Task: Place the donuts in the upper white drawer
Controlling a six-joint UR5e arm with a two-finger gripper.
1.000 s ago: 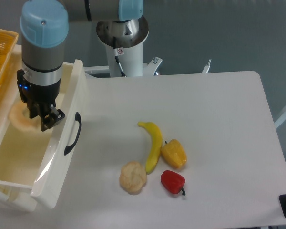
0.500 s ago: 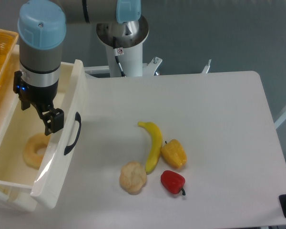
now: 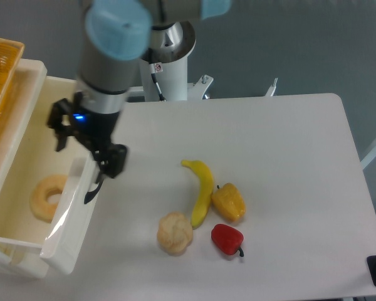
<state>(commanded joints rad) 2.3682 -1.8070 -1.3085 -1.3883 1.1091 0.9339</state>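
The donut [image 3: 48, 197], a pale tan ring with a centre hole, lies on the floor of the upper white drawer [image 3: 15, 132], near its front wall. The drawer is pulled open at the left, and its curved black handle is partly hidden behind my gripper. My gripper [image 3: 88, 145] hangs above the drawer's front wall, to the upper right of the donut and apart from it. Its fingers are spread and hold nothing.
An orange wicker basket [image 3: 1, 75] sits at the far left behind the drawer. On the table lie a banana [image 3: 202, 188], a yellow pepper [image 3: 229, 202], a red pepper [image 3: 227, 239] and a beige cauliflower-like ball [image 3: 175, 233]. The arm's base [image 3: 167, 63] stands at the back.
The gripper let go of the donut, which dropped to the drawer floor. The gripper then moved right and up, from inside the drawer to above its front wall.
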